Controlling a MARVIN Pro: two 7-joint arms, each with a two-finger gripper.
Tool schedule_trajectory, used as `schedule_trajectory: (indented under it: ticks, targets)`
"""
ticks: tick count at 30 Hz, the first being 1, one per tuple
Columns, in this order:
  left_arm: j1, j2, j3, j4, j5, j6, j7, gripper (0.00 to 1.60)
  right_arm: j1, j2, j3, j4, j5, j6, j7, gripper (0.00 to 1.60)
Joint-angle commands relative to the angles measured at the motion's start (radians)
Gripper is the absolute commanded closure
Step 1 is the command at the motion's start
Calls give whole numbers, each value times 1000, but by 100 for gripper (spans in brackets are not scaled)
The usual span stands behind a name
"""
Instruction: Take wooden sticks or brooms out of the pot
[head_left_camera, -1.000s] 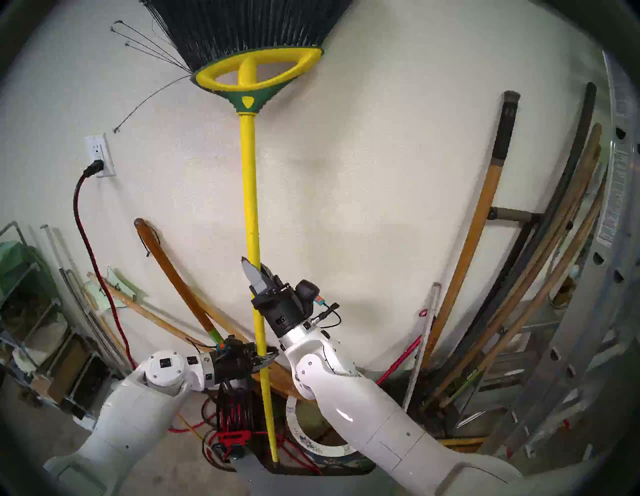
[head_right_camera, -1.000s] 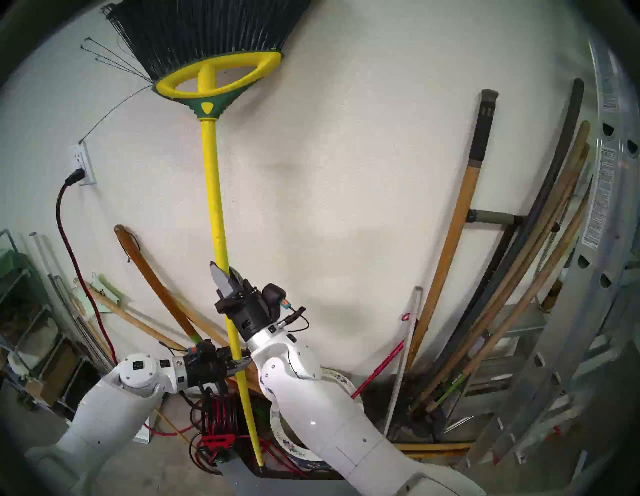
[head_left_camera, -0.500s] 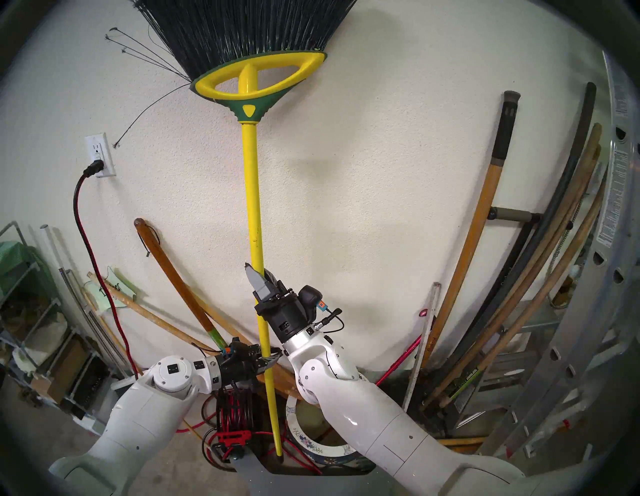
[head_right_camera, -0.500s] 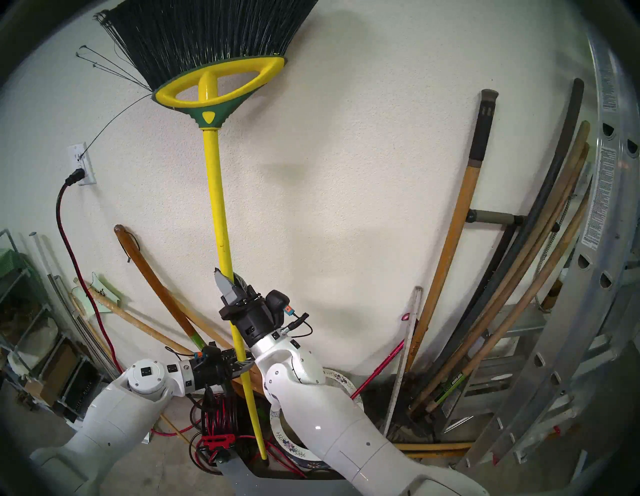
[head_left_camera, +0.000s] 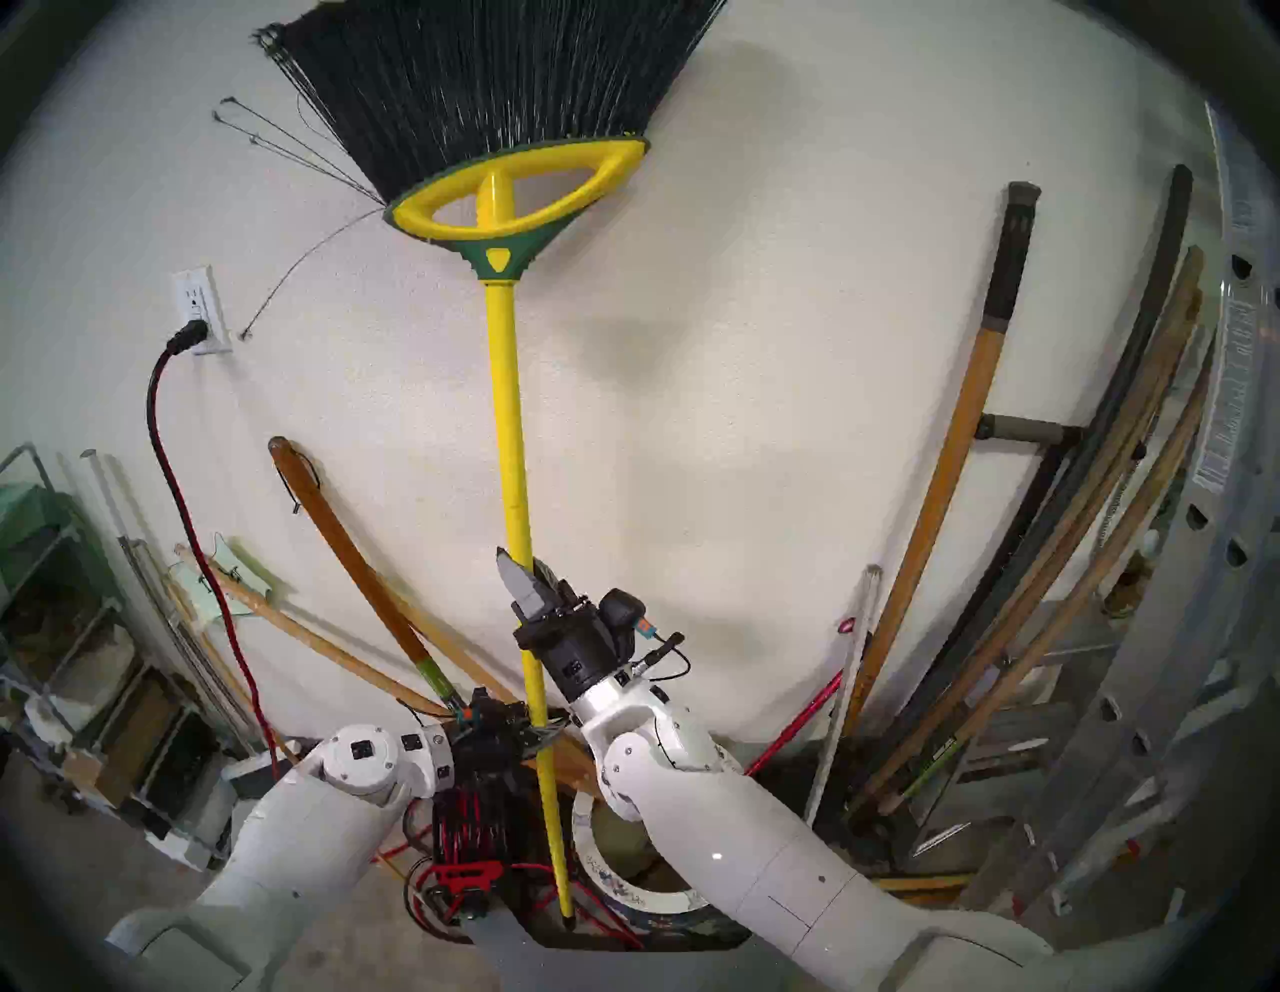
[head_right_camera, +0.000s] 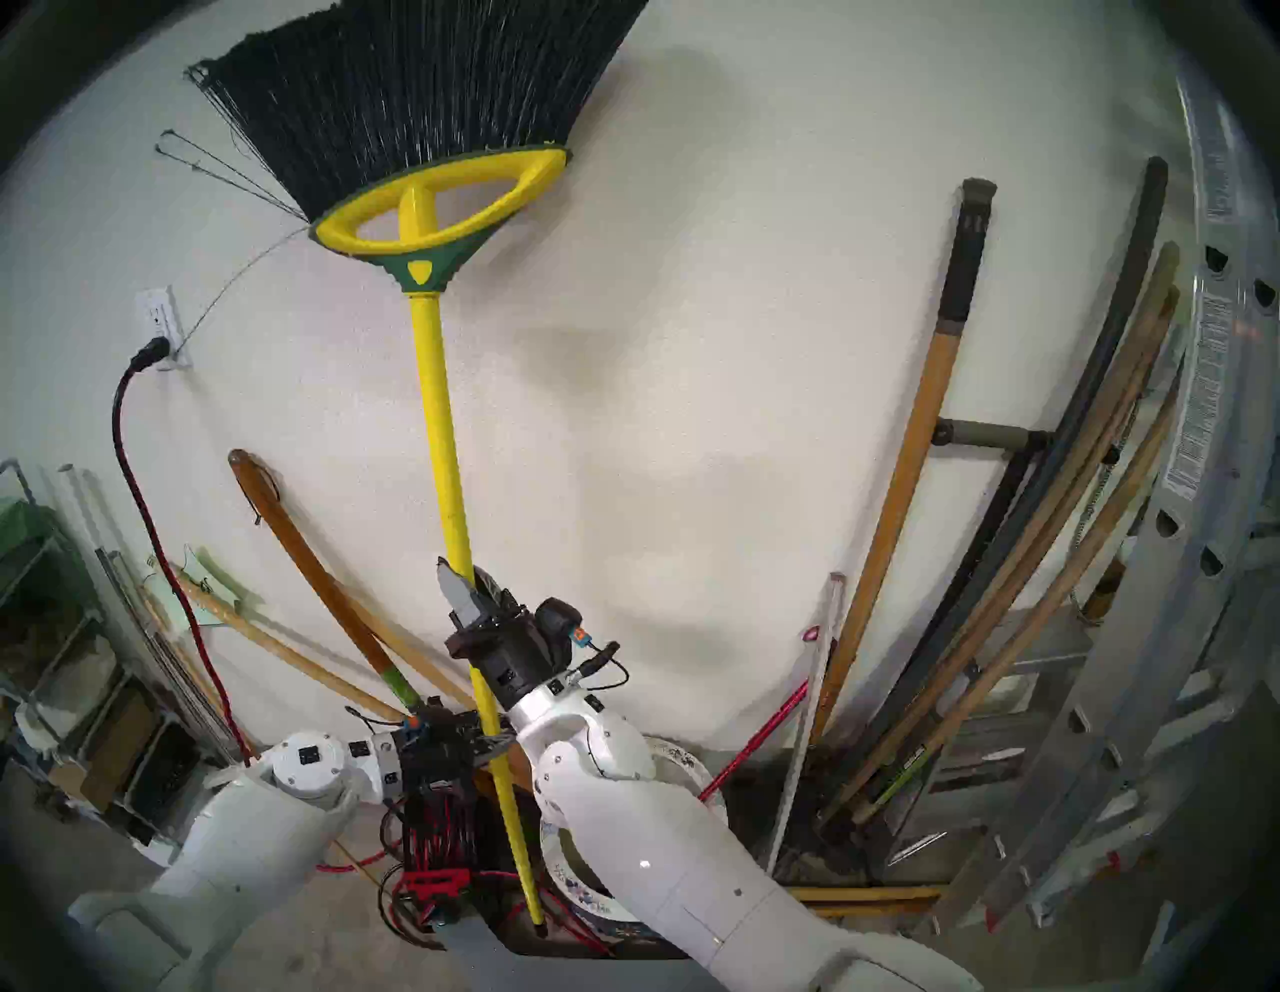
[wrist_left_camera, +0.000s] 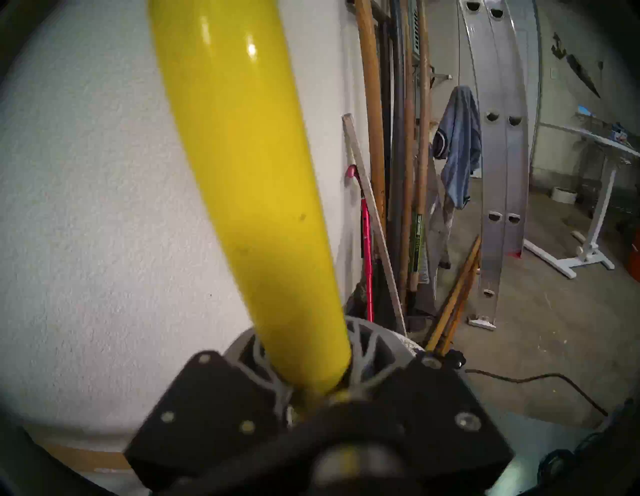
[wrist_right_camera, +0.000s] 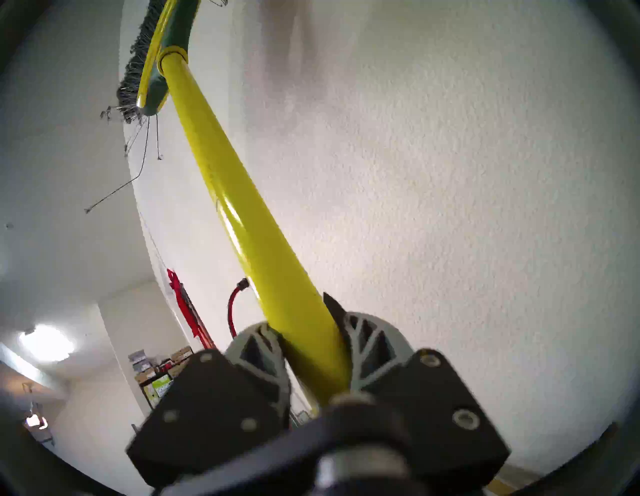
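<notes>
Up against the bumpy white wall (head_left_camera: 727, 388) stands the broom (head_left_camera: 511, 443), black bristles on top, its bottom tip low down left of the pot (head_left_camera: 641, 904). Both the right claw (head_left_camera: 524, 567) and the left claw (head_left_camera: 539, 733) squeeze its smooth, shiny yellow pole. It could slip, or its tip could catch the red cord reel (head_left_camera: 471, 824). The pot has a flat, flowery rim.

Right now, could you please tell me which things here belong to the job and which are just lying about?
Job: broom, pot, left tool, right tool.
Lying about: cord reel, brown wooden pole, ladder, red rod.
</notes>
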Motion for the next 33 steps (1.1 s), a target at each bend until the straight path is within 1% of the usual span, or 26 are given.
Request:
schedule_trajectory:
  ticks: [1,4,8,10,11,14,15,16,21,23,24,26,27,29,30,31,33]
  targets:
    - [-72,-76,11,93,19,-9,61,160,19,-44,-27,0,4,-26,22,160]
    - [-86,-112,11,142,17,-8,91,160,23,-42,-33,19,-1,-34,23,160]
    - [-106,-141,24,210,35,-26,120,160,23,-40,-40,39,-1,-48,29,160]
    - [-108,-146,23,223,34,-30,126,160,22,-41,-40,42,-1,-52,31,160]
    - [-116,-158,15,257,28,-44,144,160,22,-37,-47,51,3,-64,33,160]
    - [-122,-165,5,285,18,-56,153,160,21,-36,-51,56,4,-73,34,160]
    - [-122,-169,-5,304,9,-63,164,160,24,-30,-62,60,8,-80,33,160]
    - [-130,-174,-8,327,6,-75,163,160,21,-34,-59,63,6,-84,34,160]
    - [-137,-182,-22,363,-3,-98,166,160,29,-31,-71,71,10,-96,34,160]
    - [-142,-186,-27,380,-9,-110,165,160,27,-45,-62,77,4,-102,35,160]
    - [-144,-187,-30,385,-12,-114,164,160,43,-31,-83,75,14,-102,31,160]
    - [-151,-188,-42,398,-25,-122,163,160,41,-45,-78,79,5,-105,30,160]
    - [-154,-188,-47,403,-30,-124,162,160,54,-34,-94,79,11,-105,26,160]
    - [-162,-187,-58,413,-42,-129,158,160,57,-41,-98,83,6,-108,20,160]
    - [-167,-186,-62,418,-46,-133,156,160,49,-58,-87,88,-1,-112,18,160]
    - [-171,-185,-67,421,-50,-135,153,160,66,-45,-105,88,6,-112,13,160]
    - [-179,-183,-74,429,-55,-140,148,160,74,-52,-109,93,5,-114,6,160]
